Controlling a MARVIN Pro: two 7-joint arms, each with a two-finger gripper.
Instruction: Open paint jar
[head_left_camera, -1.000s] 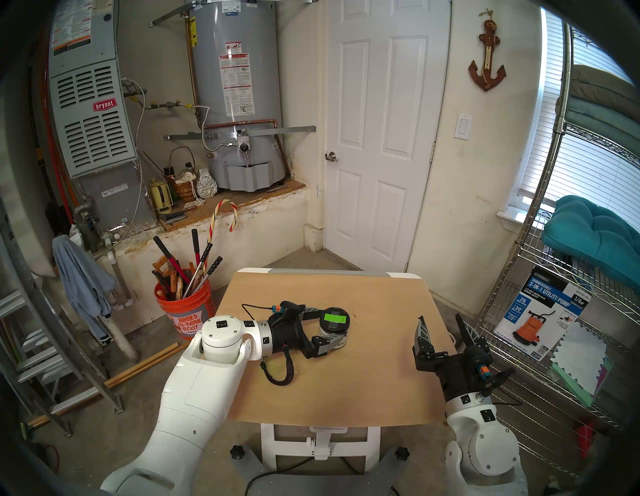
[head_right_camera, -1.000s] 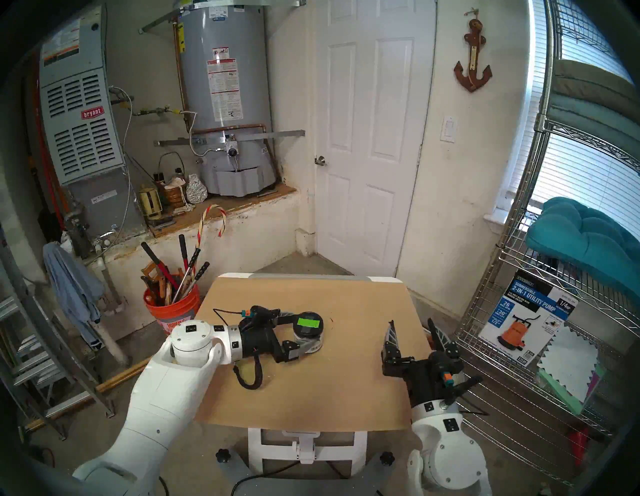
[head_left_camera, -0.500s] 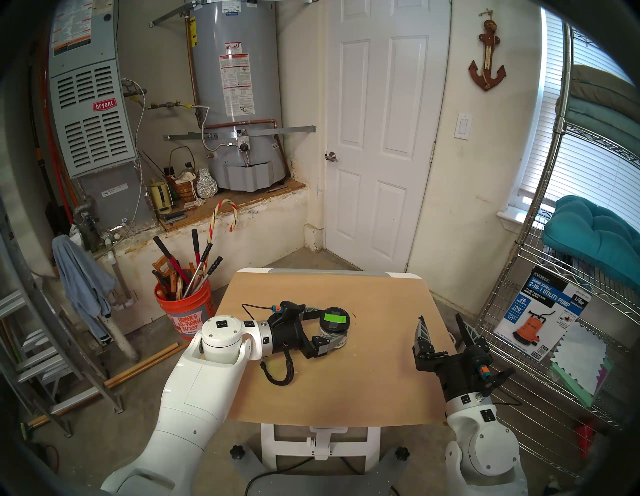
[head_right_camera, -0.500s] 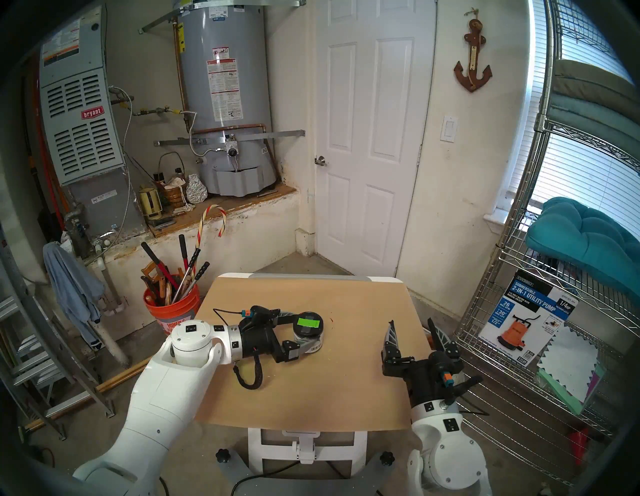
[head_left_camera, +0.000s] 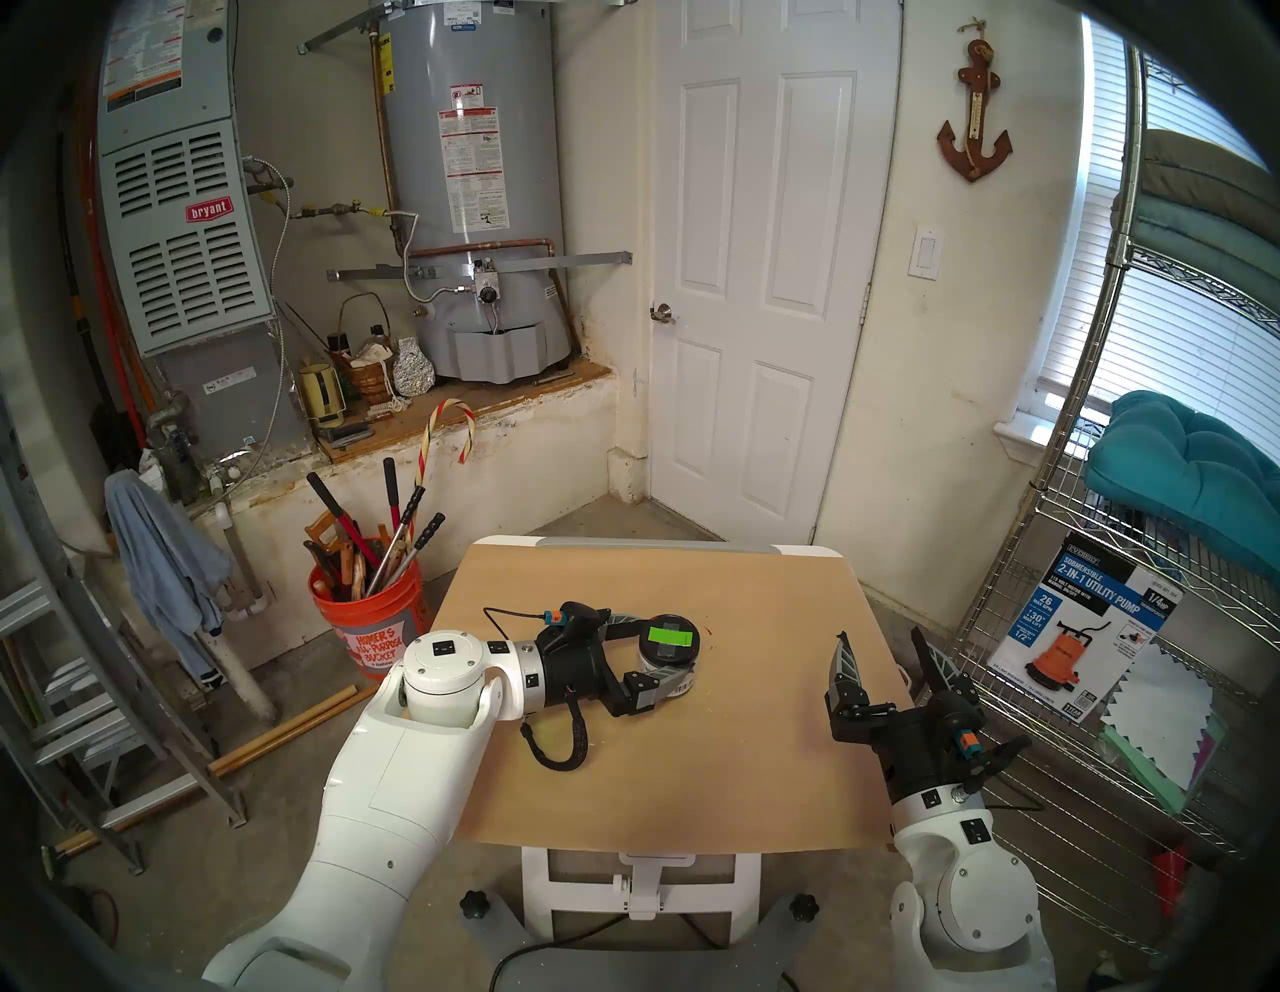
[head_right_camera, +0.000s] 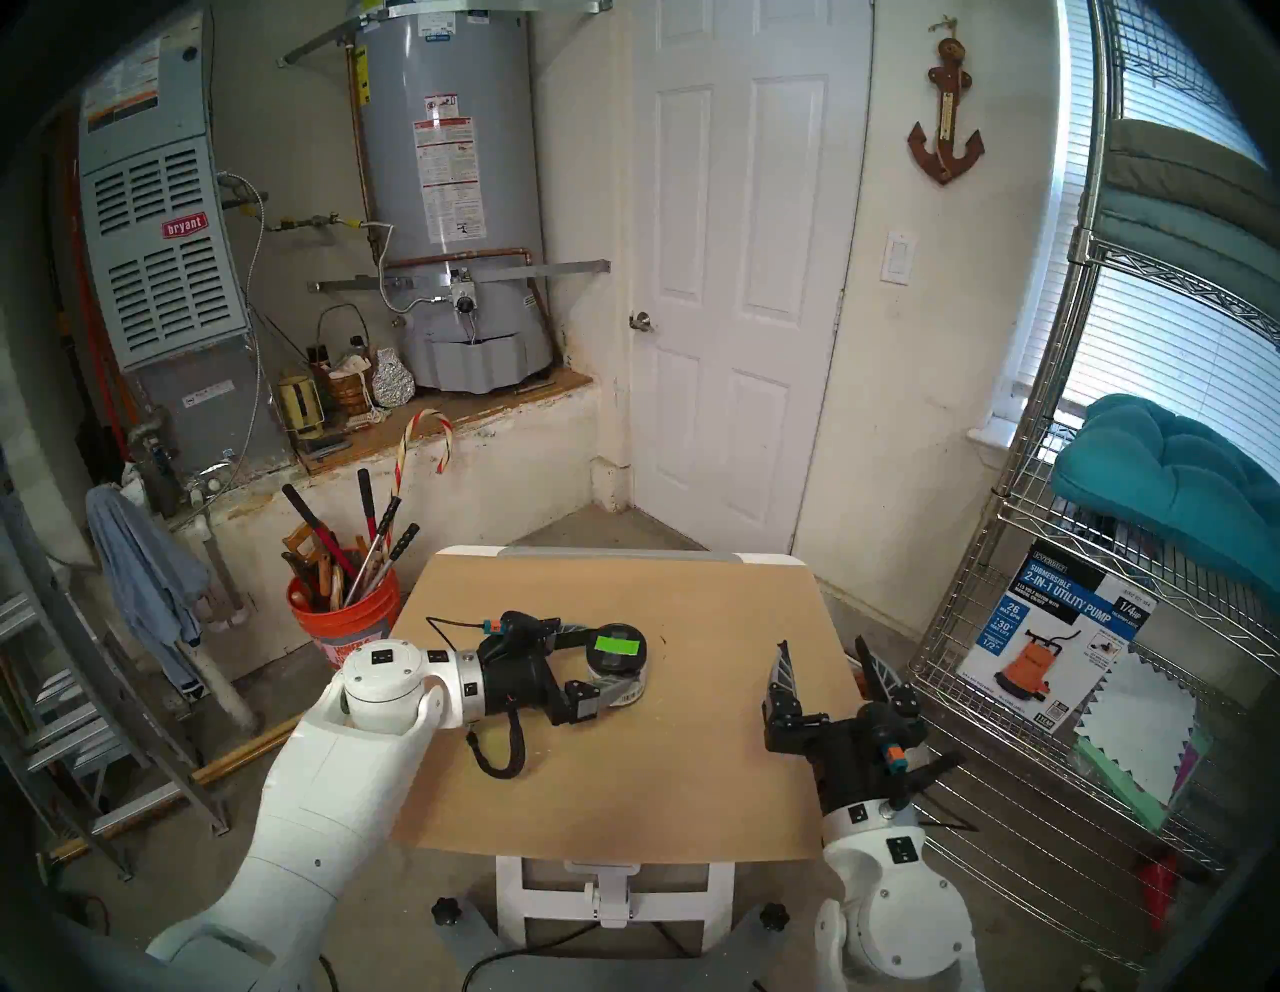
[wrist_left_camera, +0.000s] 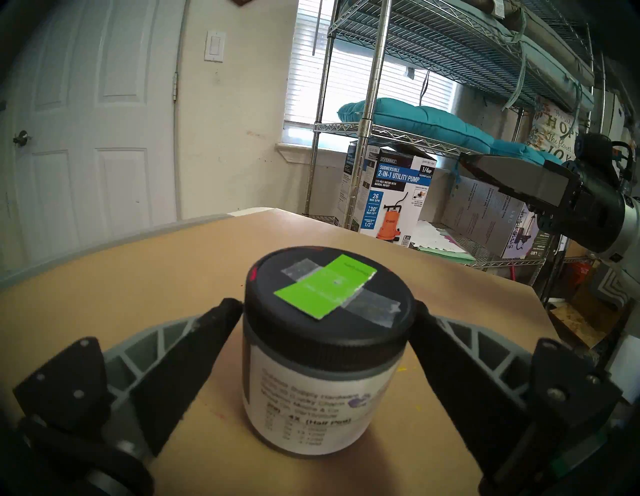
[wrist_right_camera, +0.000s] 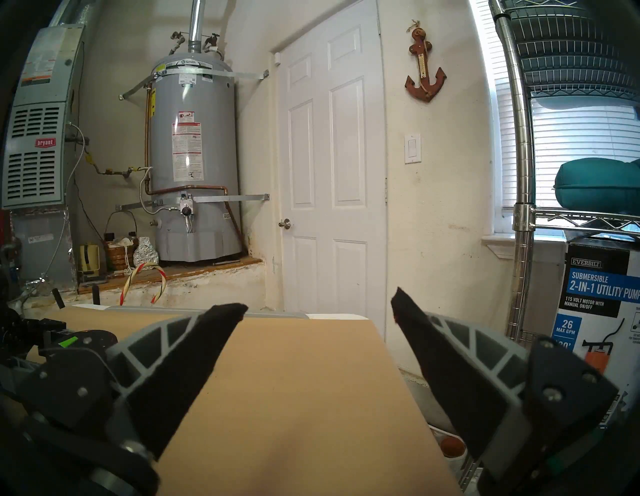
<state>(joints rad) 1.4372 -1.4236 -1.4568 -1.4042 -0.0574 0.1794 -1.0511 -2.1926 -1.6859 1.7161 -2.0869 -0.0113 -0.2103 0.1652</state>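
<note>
Tan board tabletop (head_left_camera: 692, 762): it carried the small squat paint jar (wrist_left_camera: 311, 391), which stood upright left of centre.
Jar lid (wrist_left_camera: 329, 301): black and round, screwed on, crossed by grey tape over a bright green paper rectangle.
Jar label: white-grey wrap with blurred print; only "(Half Pint)" could be read.
Jar contents: hidden by the lid and label.
Left gripper (wrist_left_camera: 327, 311): its two black-padded fingers pressed the jar's sides just under the lid, one on each side, clamped on it.
Right gripper (wrist_right_camera: 318, 311): jaws spread wide with nothing between them, held above the table's right edge, well apart from the jar.
Orange plastic bucket (head_left_camera: 370, 627): on the floor left of the table, hand-lettered "HOMER'S ALL-PURPOSE BUCKET", stuffed with long-handled tools and a saw.
Grey furnace cabinet (head_left_camera: 183, 235): red badge reading "bryant".
Grey cylindrical water heater (wrist_right_camera: 195, 166): badge reading "A.O. Smith", warning stickers too small to read.
Cardboard pump box (wrist_left_camera: 394, 194): on the wire shelf, printed "EVERBILT SUBMERSIBLE 2-IN-1 UTILITY PUMP", "1/4 HP", "26 MAX GPM".
</note>
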